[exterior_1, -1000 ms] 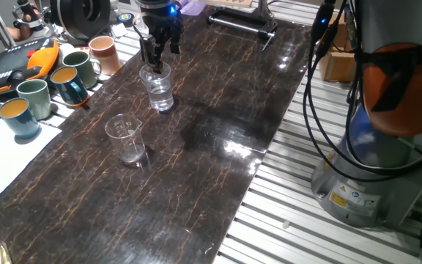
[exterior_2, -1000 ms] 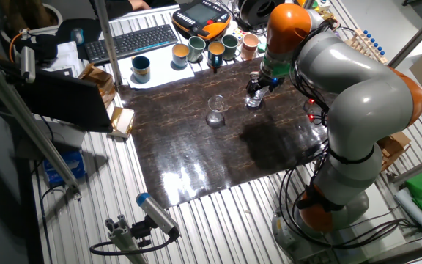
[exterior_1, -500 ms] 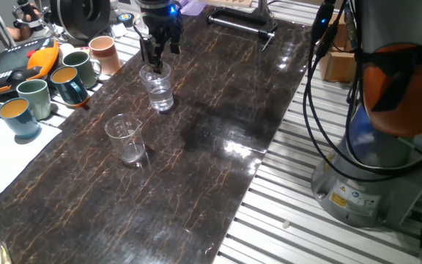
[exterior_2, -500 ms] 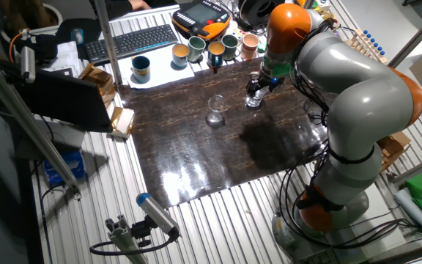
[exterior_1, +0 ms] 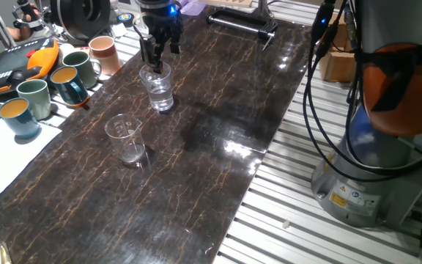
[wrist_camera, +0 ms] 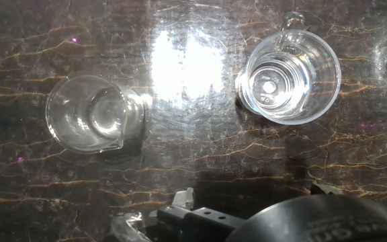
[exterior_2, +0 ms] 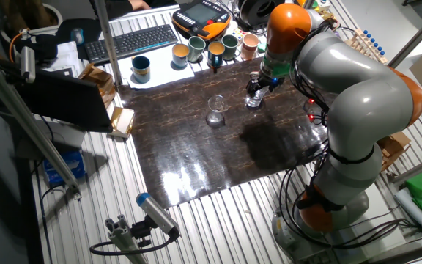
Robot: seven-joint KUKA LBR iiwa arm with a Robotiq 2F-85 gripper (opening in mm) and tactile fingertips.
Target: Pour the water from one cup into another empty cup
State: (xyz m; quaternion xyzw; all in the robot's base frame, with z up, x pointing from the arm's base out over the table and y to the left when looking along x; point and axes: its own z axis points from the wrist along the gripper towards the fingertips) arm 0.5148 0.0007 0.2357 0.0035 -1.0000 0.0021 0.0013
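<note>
The one cup, a thick-based clear tumbler [exterior_1: 159, 92] [exterior_2: 253, 100] [wrist_camera: 289, 77], stands upright on the dark marble table [exterior_1: 218, 103], about half full of clear water [exterior_1: 160, 100]. My gripper [exterior_1: 154, 66] [exterior_2: 254, 88] hangs straight down near it, fingertips well above its rim and off to one side. The fingers are open and do not hold the glass. The empty cup [exterior_1: 125, 138] [exterior_2: 215, 111] [wrist_camera: 89, 122], thin-walled with a flared rim, stands upright a short way to the front left of the tumbler. My fingers show at the bottom edge of the hand view.
Several coloured ceramic mugs [exterior_1: 70, 73] [exterior_2: 207, 50] line the table's left edge beside an orange teach pendant [exterior_1: 17, 62]. A keyboard [exterior_2: 132, 40] lies beyond them. A black bar [exterior_1: 242, 23] sits at the far end. Slatted metal flooring and the robot base [exterior_1: 376, 158] lie right.
</note>
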